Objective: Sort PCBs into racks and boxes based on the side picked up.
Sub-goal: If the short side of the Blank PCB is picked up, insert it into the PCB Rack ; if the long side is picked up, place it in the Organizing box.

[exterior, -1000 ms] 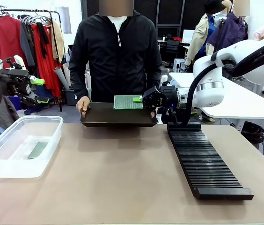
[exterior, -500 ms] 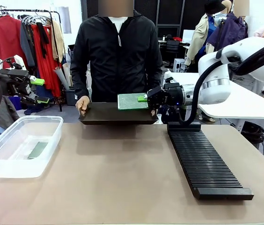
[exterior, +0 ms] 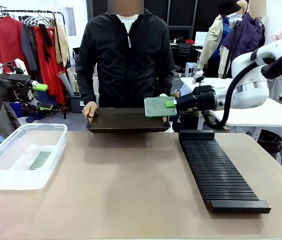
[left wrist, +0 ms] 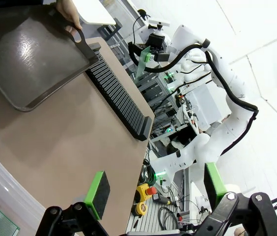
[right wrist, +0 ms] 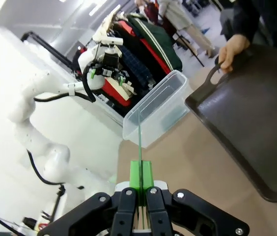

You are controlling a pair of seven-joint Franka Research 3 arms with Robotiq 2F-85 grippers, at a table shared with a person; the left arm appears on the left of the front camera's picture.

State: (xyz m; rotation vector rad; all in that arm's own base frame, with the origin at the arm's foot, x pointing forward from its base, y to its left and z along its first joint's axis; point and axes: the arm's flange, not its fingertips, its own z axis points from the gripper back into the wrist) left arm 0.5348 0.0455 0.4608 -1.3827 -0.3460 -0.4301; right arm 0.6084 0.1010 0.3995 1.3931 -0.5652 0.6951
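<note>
PCB (exterior: 41, 160) lies in clear box (exterior: 16, 181); right pincer (exterior: 171, 104) clamps second PCB (exterior: 157, 106).

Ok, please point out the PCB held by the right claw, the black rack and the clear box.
PCB (exterior: 158, 106), front view, middle of its upper face.
rack (exterior: 216, 169), front view, middle of its slotted top.
box (exterior: 18, 178), front view, its near wall.

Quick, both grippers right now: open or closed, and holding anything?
Left gripper: open, holding nothing.
Right gripper: shut on a PCB, gripped by its edge.
</note>
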